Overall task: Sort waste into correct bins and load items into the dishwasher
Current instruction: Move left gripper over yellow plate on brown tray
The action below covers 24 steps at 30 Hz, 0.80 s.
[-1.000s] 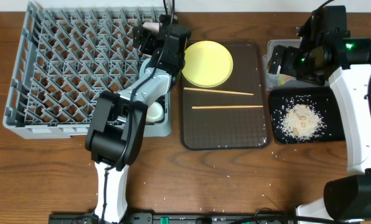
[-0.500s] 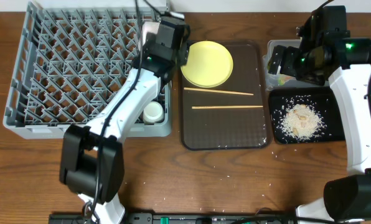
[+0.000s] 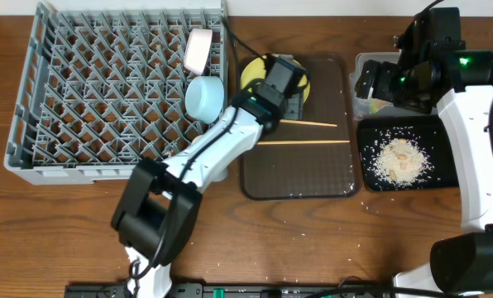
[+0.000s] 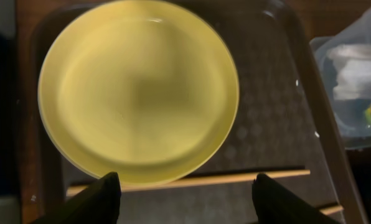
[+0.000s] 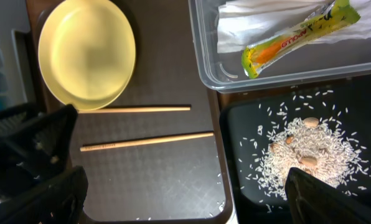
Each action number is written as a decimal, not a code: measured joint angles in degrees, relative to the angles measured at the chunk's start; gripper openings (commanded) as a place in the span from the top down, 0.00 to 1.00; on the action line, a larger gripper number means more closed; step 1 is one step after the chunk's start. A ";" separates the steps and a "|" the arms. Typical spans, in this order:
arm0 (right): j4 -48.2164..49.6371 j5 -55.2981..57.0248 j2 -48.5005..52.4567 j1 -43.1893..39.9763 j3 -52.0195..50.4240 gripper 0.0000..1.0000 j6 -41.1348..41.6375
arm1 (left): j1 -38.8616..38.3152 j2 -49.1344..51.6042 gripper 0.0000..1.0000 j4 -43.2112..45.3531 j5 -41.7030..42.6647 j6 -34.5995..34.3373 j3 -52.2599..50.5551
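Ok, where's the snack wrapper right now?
Right wrist view: the snack wrapper lies in the clear tub on the table's right side, on top of the white napkin, next to the black tray of rice.
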 measured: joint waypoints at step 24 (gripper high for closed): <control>-0.02 0.00 0.02 0.00 0.00 0.01 0.00 | -2.21 11.98 0.32 6.10 1.51 7.58 0.00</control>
